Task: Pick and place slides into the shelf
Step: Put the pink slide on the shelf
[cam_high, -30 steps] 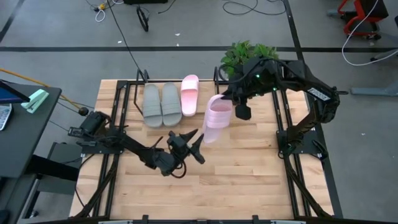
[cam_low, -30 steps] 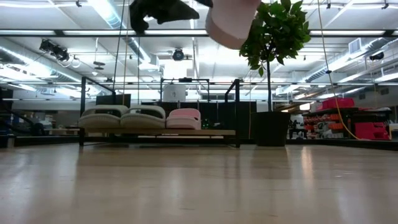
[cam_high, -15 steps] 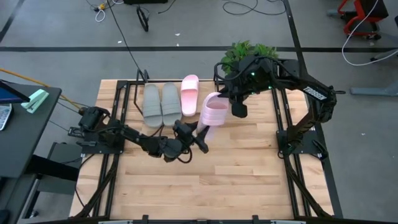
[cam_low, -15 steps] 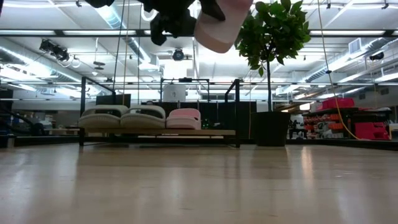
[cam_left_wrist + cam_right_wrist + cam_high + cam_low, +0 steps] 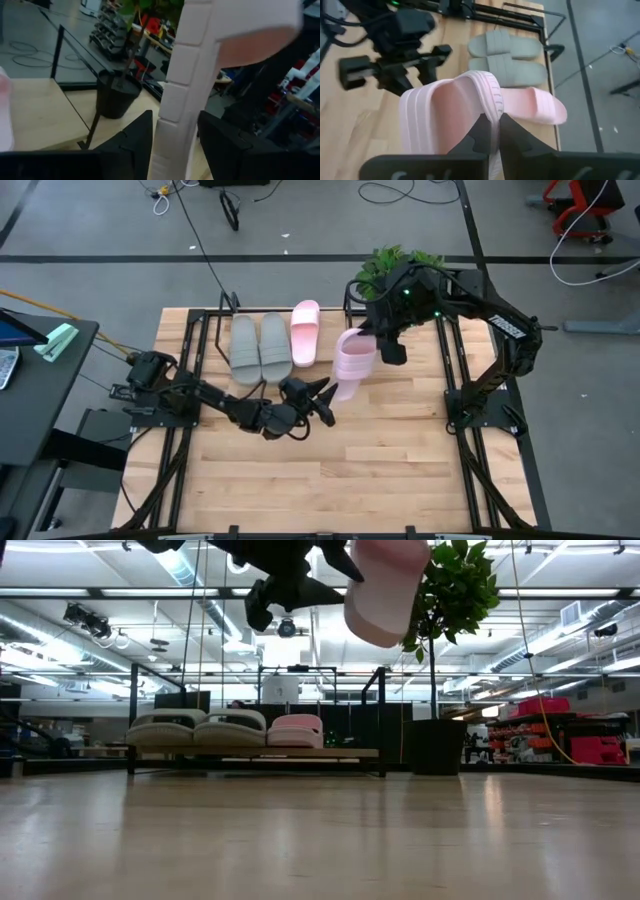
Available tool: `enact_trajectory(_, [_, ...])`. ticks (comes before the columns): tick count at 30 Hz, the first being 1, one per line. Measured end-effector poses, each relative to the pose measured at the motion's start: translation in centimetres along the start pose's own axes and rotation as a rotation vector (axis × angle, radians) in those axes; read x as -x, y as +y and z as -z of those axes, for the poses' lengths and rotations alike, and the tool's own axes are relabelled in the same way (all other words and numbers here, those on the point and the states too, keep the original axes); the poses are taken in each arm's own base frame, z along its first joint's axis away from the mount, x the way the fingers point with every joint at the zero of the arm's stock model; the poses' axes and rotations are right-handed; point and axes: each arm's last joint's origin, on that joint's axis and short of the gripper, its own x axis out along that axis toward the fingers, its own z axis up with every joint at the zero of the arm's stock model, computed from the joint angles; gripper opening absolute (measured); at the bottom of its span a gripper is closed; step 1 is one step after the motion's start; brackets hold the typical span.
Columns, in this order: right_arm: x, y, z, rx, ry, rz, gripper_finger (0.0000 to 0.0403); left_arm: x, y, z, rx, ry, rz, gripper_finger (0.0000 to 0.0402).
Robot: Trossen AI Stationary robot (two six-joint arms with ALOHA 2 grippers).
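High view, right gripper (image 5: 367, 340): holds the pink slide (image 5: 351, 363) by the end of its sole, above the table (image 5: 400, 470), just beside the shelf (image 5: 222, 315).
High view, left gripper (image 5: 322, 394): fingers spread, tips at the hanging slide's lower end; whether they touch it cannot be told.
High view, shelf: two grey slides (image 5: 260, 347) and one pink slide (image 5: 304, 331) lie side by side; the free slot is on the plant (image 5: 400, 265) side.
Low view: carried slide (image 5: 385, 590) hangs high at the top edge, well above the shelf board (image 5: 255, 752); three slides sit there in a row.
Left wrist view: slide sole (image 5: 187, 90) stands between the open fingers (image 5: 135, 137), not clamped.
Right wrist view: fingers (image 5: 482, 131) pinched narrow on the sole's end edge; shelved slides beyond.
Risk, grip: hold is on the sole's end edge only; the soft slide may swing or slip out when lowered.
Risk, collision: the left gripper sits close; a move by either arm could knock the slide loose.
Risk, placement: the free slot is tight; a tilted slide could land on its pink neighbour or catch the end frame.
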Motion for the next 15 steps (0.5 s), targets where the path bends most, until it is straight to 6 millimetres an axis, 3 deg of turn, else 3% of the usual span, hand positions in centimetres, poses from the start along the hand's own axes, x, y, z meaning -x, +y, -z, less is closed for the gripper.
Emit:
enact_trajectory(10, [0.0, 0.1, -0.2, 0.025, -0.029, -0.044, 0.002, -1.2, 0.7, -0.2, 0.009, 0.024, 0.01, 0.0199])
enact_trajectory(15, [0.0, -0.1, -0.1, 0.035, -0.025, -0.04, 0.002, -1.4, 0.8, -0.3, 0.017, 0.021, 0.004, 0.0191])
